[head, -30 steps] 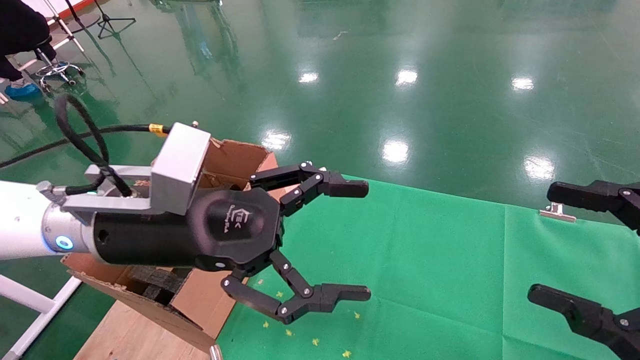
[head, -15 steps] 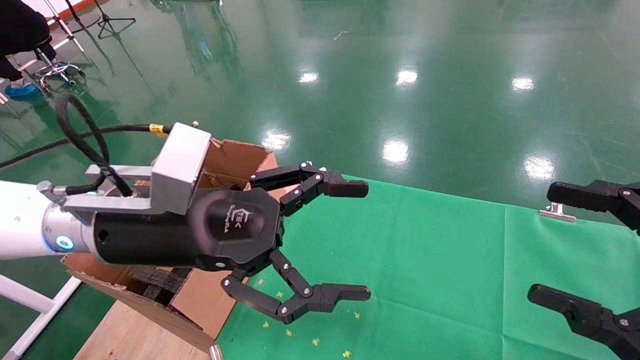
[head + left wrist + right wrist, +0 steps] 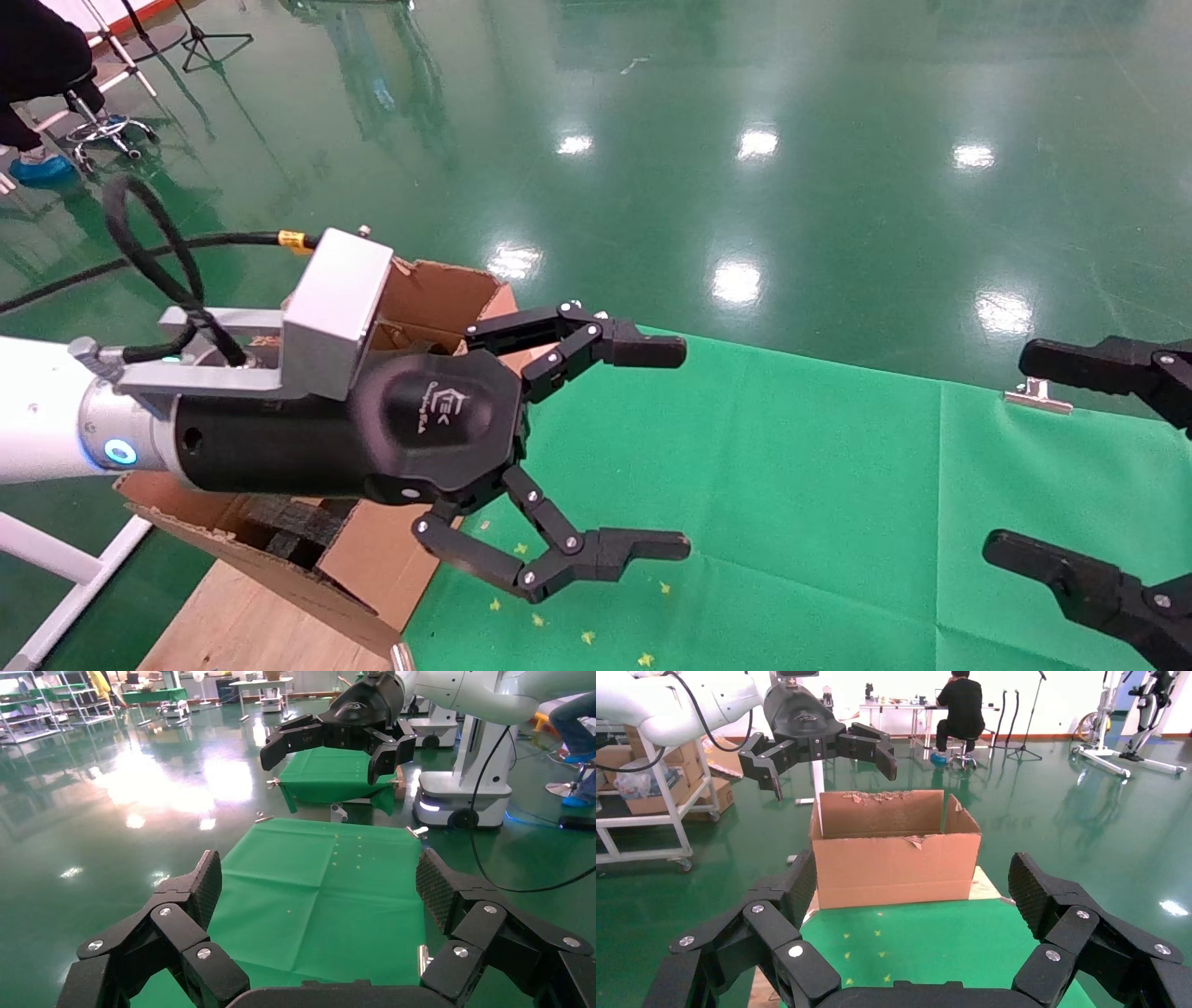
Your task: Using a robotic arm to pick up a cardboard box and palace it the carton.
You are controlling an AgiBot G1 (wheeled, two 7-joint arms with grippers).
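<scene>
The small taped cardboard box is out of view in every picture. The carton [image 3: 438,289], large and brown with ragged flaps and black foam [image 3: 289,527] inside, stands at the left end of the green-cloth table [image 3: 792,485]; it also shows in the right wrist view [image 3: 895,860]. My left robotic arm's gripper [image 3: 685,448] hovers just right of the carton, above the cloth, open and empty [image 3: 320,881]. My right gripper [image 3: 1008,452] hangs open and empty at the table's right side [image 3: 914,881].
A wooden board [image 3: 242,624] lies under the carton. A metal clip [image 3: 1038,396] holds the cloth at the far right edge. Small yellow marks [image 3: 587,636] dot the cloth. Shiny green floor surrounds the table; a seated person [image 3: 961,713] and a cart [image 3: 645,811] stand beyond.
</scene>
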